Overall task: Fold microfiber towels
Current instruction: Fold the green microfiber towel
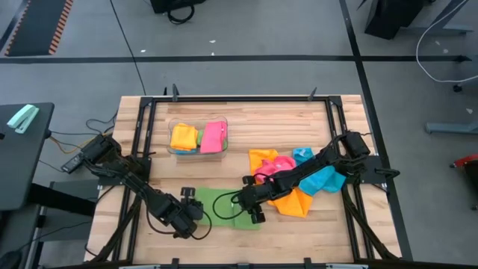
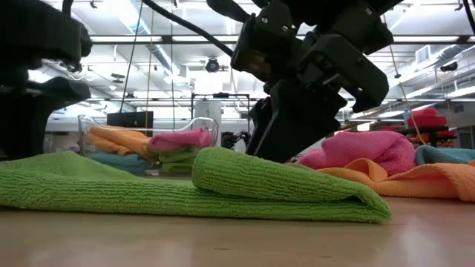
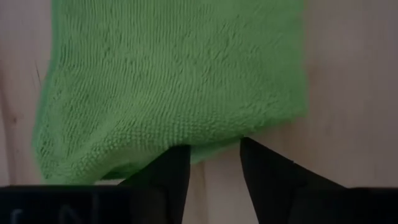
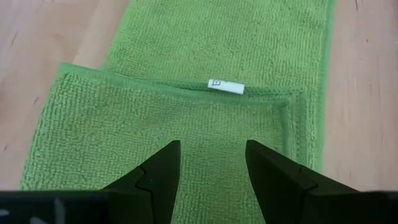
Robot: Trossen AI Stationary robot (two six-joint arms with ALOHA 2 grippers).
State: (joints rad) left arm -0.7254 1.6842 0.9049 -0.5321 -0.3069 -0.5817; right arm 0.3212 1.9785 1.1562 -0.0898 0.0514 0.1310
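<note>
The green towel [image 1: 230, 208] lay part-folded near the table's front edge, in front of the clear bin [image 1: 198, 139], its long axis running left to right between the arms. The left gripper [image 1: 196, 211] sat at its left end, fingers parted and grasping nothing. The right gripper [image 1: 249, 206] hovered over its right, doubled-over end, likewise parted and empty, the nearer of the two.

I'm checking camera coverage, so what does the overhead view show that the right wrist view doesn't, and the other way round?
Only the overhead view shows the clear bin of folded towels, the loose pile of towels and the left gripper. Only the right wrist view shows the white tag on the cloth. Both show the green towel and the open right gripper over it.
</note>
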